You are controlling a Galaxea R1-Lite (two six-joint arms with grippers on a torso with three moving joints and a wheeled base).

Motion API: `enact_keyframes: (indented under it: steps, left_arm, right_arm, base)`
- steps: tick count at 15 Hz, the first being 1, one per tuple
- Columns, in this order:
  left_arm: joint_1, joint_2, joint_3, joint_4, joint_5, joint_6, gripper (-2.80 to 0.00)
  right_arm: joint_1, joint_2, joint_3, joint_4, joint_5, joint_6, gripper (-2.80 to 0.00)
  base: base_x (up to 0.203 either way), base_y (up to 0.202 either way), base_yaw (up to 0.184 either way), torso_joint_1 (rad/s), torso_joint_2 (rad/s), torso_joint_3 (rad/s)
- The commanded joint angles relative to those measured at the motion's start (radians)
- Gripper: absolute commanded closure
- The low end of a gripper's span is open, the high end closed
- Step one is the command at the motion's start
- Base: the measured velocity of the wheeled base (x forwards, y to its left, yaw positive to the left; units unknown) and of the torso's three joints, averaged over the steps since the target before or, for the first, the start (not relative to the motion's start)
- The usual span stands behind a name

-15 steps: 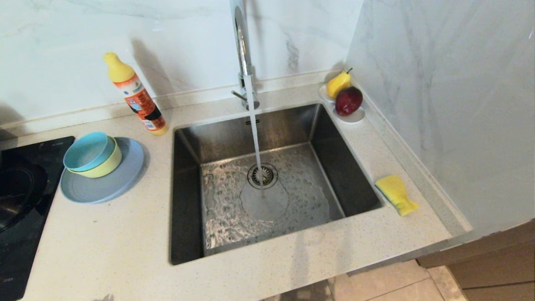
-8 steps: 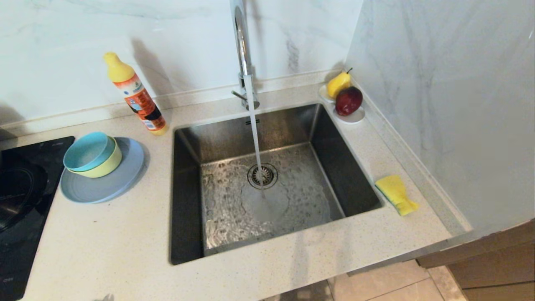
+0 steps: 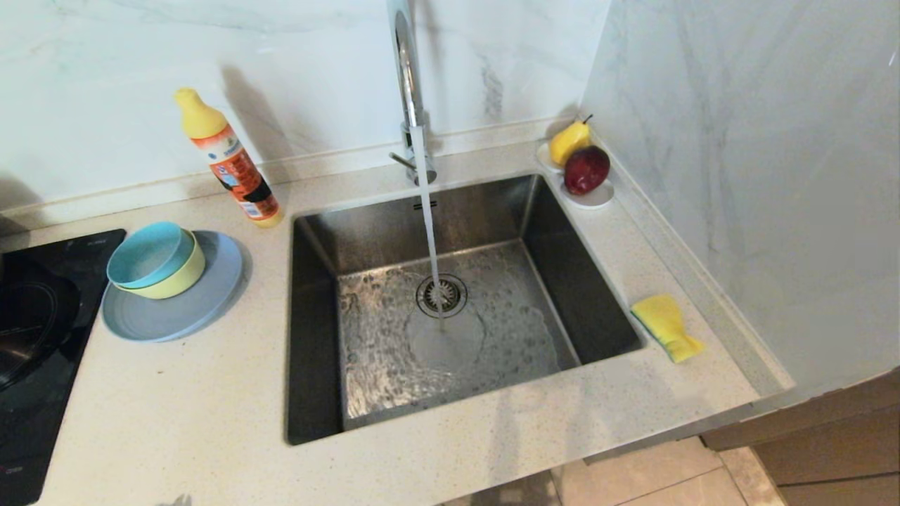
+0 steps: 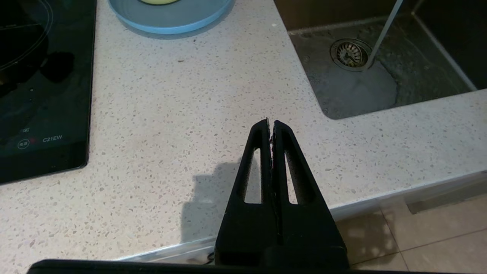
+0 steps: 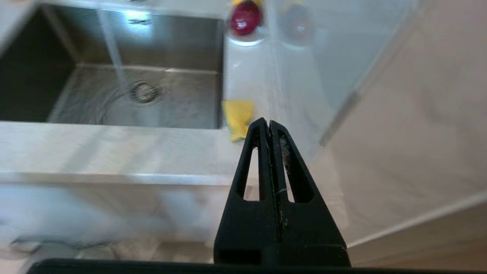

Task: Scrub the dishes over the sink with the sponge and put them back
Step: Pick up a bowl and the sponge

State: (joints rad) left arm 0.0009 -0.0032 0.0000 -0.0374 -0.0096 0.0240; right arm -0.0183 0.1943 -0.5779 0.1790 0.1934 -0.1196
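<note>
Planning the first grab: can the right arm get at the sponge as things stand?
Probably yes. The sponge lies alone on the counter right of the sink, nothing on it; the shut right tool points toward it and must open first.

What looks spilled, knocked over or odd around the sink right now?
Nothing is spilled or toppled. The faucet is running into the sink with no dish under it. The bowls sit nested on the plate, and the sponge lies flat by the sink's right rim.

Yellow sponge (image 3: pixel 665 326), speckled countertop (image 3: pixel 176 407)
</note>
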Motion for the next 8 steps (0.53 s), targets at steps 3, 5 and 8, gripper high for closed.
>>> enact_keyframes:
  steps: [3,5,8]
  left_arm:
    - [0.0,0.003,0.015,0.0,0.0,-0.001,0.0]
    - [-0.001,0.003,0.015,-0.001,0.0,0.0,0.0]
    - [0.001,0.003,0.015,-0.001,0.0,0.001,0.0]
  right_arm:
    - [-0.02,0.324,-0.124,0.034,0.094,-0.025,0.0]
    - [-0.022,0.462,-0.157,0.045,0.113,-0.048,0.0]
    - [-0.02,0.673,-0.191,0.046,0.124,-0.049,0.0]
  base:
    - [0.0,0.0,0.0,0.0,0.0,0.0]
    - [0.0,0.0,0.0,0.0,0.0,0.0]
    - [0.0,0.0,0.0,0.0,0.0,0.0]
